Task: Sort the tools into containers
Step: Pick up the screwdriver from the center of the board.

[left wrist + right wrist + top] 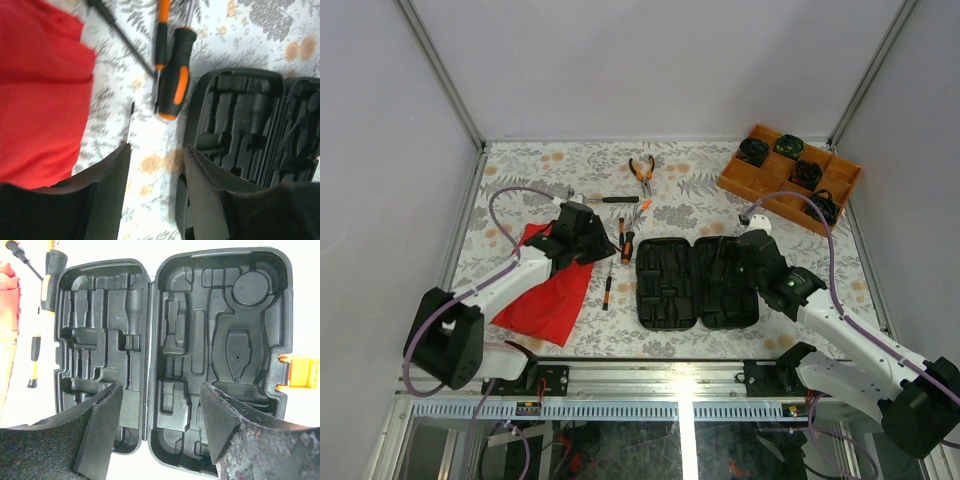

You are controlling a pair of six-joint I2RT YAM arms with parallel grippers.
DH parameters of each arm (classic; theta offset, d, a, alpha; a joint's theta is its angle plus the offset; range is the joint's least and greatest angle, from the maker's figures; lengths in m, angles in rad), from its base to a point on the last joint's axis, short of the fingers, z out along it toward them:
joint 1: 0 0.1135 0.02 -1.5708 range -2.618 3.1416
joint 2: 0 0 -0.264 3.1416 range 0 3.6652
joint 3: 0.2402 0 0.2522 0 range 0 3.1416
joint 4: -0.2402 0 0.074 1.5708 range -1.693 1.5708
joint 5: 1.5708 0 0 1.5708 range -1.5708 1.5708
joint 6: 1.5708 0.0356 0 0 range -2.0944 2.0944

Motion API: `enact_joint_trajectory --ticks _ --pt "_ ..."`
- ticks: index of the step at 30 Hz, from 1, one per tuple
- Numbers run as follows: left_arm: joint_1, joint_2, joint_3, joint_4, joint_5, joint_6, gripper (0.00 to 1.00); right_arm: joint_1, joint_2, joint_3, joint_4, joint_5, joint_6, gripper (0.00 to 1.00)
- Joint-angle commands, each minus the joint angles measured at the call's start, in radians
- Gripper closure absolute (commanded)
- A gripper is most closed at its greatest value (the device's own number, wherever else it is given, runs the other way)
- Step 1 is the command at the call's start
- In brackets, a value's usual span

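Tool case (698, 282): lies open flat at the middle of the table (520, 168), moulded slots facing up. Screwdrivers (627, 245): lie just left of it; pliers (641, 172) and hammer (605, 199) farther back. Right gripper (161, 387): hangs over the case, jaws parted, holding nothing. Left gripper (156, 150): hovers between case and red cloth (550, 295), jaws apart, empty. Orange tray (790, 178): sits at back right.

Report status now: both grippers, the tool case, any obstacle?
Left gripper and right gripper open, empty. Tool case open flat, slots empty; screwdrivers lie beside it. Red cloth near them, not covering.
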Motion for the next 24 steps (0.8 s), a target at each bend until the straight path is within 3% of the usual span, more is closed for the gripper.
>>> enact_joint_trajectory --ticks 1,11,24 --pt "-0.005 0.124 0.099 0.097 0.044 0.057 0.54 0.004 0.003 0.017 0.027 0.003 -0.034 0.3" --pt "-0.008 0.303 0.204 0.126 0.068 0.077 0.55 0.004 -0.011 -0.001 0.059 -0.018 -0.009 0.3" --pt "-0.01 0.373 0.272 0.096 0.102 0.133 0.55 0.003 0.016 -0.021 0.095 -0.004 -0.002 0.31"
